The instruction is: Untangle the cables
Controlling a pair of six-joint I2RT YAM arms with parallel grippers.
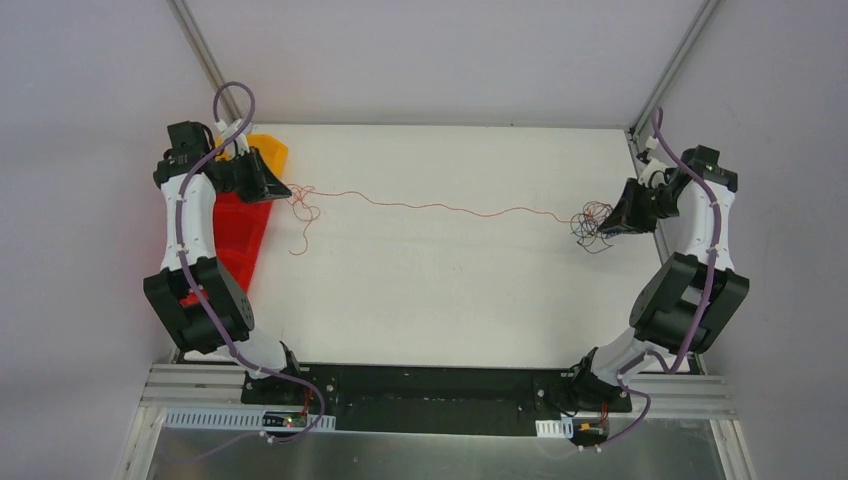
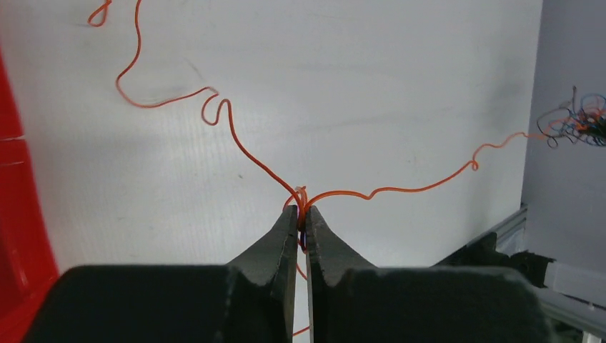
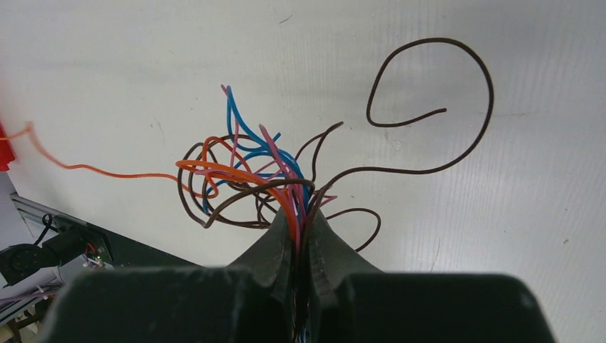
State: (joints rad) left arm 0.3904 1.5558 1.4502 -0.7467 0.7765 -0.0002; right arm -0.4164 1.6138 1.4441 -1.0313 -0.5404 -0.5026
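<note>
Releasing red wire (image 2: 407,189), L pincer (image 2: 301,214) opening on it, R pincer (image 3: 300,218) clamping cable tangle (image 3: 243,179).

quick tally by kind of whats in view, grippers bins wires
grippers: 2, left gripper and right gripper, right shut on wire, left letting go
bins: 3, two red bins and orange bin
orange wire stretched between the grippers: 1
tangled bunch: 1
total: 7
</note>
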